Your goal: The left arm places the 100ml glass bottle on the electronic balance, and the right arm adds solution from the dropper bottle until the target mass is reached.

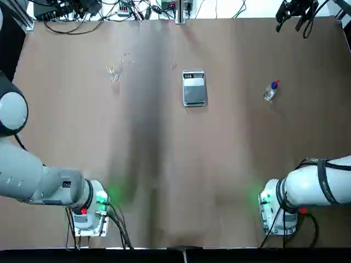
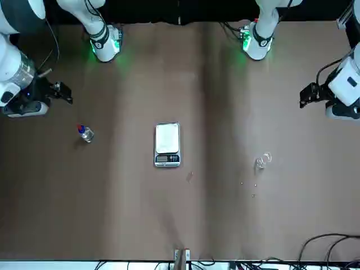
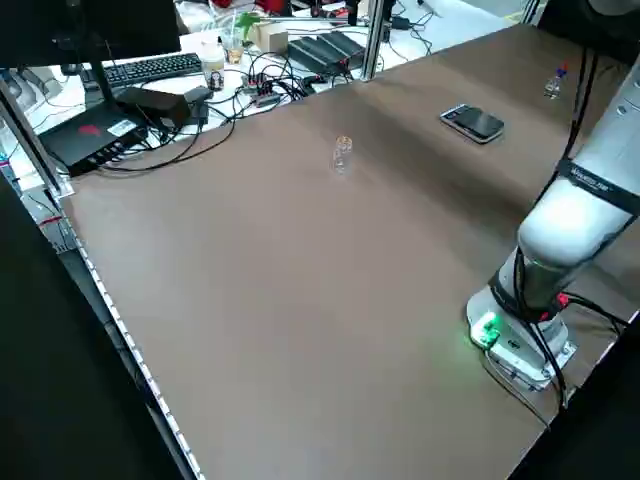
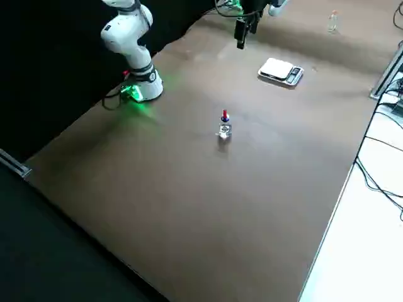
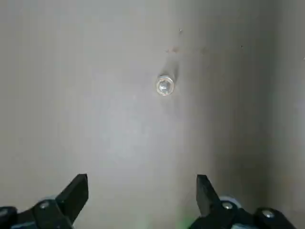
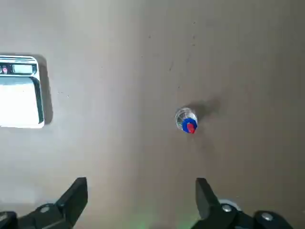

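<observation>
The left arm rises from its green-lit base at the lower left of the top view and reaches back toward that view's left edge, a large rounded joint showing above the link. In the front view its black left hand hangs above the worktop at the right side of the frame, pointing in toward the middle. The left wrist view shows the two fingers wide apart with only worktop between them, so the left hand is open and holds nothing. The right arm goes from its base at the lower right of the top view out past the right edge. Its right hand is held above the worktop at the upper left of the front view, also angled inward; in the right wrist view its fingers are spread and grip nothing. The 100ml glass bottle stands on the worktop in the upper left of the top view, well apart from the electronic balance, which lies at upper centre with its display strip toward the top of the frame and its pan bare. The dropper bottle, blue collar and red bulb uppermost, stands on the worktop at upper right in the same view.
</observation>
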Robot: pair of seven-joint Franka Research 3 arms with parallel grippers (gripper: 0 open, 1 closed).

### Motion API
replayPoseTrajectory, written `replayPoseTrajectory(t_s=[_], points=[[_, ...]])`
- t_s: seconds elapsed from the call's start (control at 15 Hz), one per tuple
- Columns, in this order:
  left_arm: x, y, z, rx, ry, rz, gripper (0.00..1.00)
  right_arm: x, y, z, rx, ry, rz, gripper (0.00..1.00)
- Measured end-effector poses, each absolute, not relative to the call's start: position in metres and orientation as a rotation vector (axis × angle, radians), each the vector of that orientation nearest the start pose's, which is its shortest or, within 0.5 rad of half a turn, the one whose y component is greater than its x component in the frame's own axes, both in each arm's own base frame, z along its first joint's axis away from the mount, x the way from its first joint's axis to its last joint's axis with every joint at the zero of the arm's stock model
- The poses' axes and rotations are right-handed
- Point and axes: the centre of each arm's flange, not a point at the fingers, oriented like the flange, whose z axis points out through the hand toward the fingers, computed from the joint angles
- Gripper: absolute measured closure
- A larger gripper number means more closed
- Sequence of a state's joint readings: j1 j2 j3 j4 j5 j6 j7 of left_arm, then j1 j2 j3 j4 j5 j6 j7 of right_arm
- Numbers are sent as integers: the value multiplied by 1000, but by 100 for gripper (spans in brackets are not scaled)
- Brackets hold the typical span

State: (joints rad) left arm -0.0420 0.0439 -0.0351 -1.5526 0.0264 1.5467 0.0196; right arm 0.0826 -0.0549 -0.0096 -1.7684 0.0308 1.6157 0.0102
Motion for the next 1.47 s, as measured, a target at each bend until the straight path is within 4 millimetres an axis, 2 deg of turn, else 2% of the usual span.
replayPoseTrajectory(t_s=[0.27, 0.47, 0.67, 0.8, 0.93, 1.2, 1.33, 1.47], points=[[564, -37, 609, -3111, 152, 73, 0, 532, 41, 565, -3109, -92, 154, 0], [569, -33, 593, -3110, 131, 125, 0, 532, 41, 565, -3110, -90, 154, 0], [591, -16, 550, -3113, 85, 194, 0, 529, 41, 564, -3108, -91, 195, 0], [611, -8, 512, -3116, 69, 211, 0, 524, 40, 561, -3105, -93, 262, 0], [632, -8, 472, -3120, 71, 195, 0, 524, 40, 564, -3105, -94, 252, 0], [659, -29, 396, -3122, 112, 200, 0, 528, 39, 566, -3107, -89, 208, 0], [665, -45, 371, -3122, 71, 199, 0, 531, 36, 561, -3107, -77, 204, 0], [670, -61, 352, -3121, 16, 180, 0, 535, 23, 555, -3107, -41, 199, 0]])
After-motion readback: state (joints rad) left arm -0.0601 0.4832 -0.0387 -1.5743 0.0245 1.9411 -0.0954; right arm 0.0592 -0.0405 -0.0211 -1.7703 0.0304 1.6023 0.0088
